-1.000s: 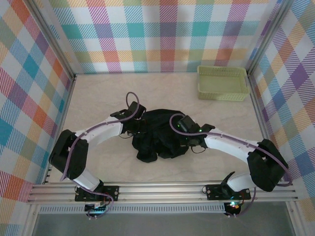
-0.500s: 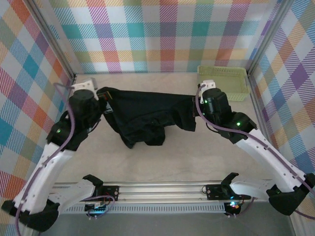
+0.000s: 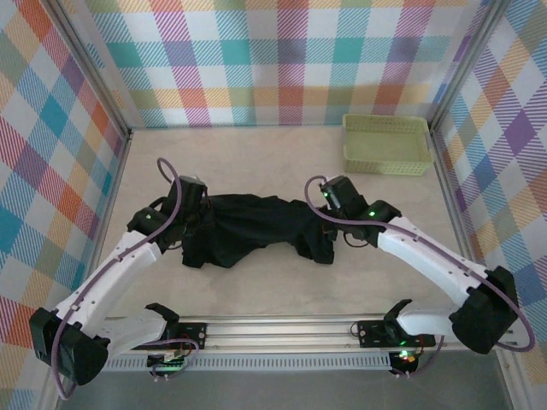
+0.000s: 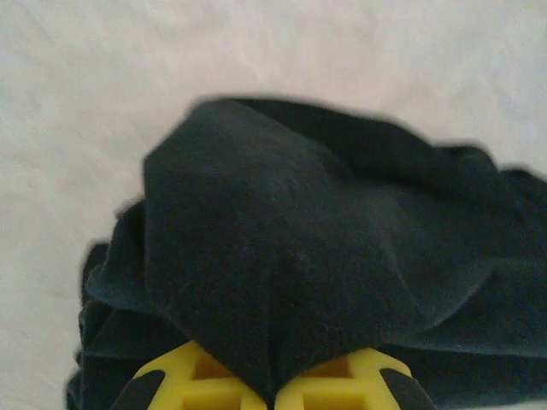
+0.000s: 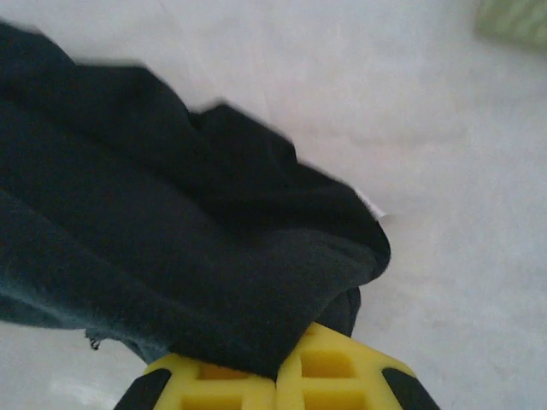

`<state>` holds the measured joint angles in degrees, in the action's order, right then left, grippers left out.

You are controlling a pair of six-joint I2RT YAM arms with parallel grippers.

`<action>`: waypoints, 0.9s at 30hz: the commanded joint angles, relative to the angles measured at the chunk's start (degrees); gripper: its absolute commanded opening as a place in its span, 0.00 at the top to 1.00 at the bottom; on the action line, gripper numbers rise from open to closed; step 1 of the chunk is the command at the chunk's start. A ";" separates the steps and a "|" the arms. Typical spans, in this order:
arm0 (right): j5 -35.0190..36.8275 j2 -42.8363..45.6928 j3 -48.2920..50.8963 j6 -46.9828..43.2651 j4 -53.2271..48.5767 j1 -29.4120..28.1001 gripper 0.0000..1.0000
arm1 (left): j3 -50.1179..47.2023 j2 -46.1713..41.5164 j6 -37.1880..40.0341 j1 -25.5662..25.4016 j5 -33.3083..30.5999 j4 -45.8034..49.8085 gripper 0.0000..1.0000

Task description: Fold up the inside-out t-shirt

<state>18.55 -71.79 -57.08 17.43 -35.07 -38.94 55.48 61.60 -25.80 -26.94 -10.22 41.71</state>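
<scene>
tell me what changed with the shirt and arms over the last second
The t-shirt went from a bunched heap in the middle to lifted and stretched wide toward the back; now it is lower and nearer, spread left to right. The left gripper and right gripper swung apart with it, then came partly back in, each shut on an end of the cloth. The green basket stayed at the far right.

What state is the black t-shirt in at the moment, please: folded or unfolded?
Unfolded: the t-shirt stretches as a rumpled band between the left fingers and right fingers, both pinching it.
</scene>
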 commanded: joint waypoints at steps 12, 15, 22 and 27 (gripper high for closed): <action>-9.38 8.05 16.54 18.52 -0.82 3.95 0.45 | -1.90 1.44 -6.24 -18.56 -2.59 3.11 0.35; -7.90 10.11 16.74 18.10 -0.98 4.13 0.33 | 4.18 2.45 -3.22 -18.01 -7.42 3.05 0.09; -11.84 11.24 17.06 17.98 3.84 4.92 0.29 | 21.92 22.66 2.61 -12.46 -2.37 0.80 0.00; -12.55 7.71 17.26 18.61 6.45 4.91 0.29 | 36.05 41.57 4.16 -9.48 -1.65 4.74 0.00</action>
<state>7.73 -62.11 -40.38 35.00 -31.40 -34.20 86.43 95.15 -24.21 -38.06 -12.49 41.95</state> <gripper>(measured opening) 0.708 0.998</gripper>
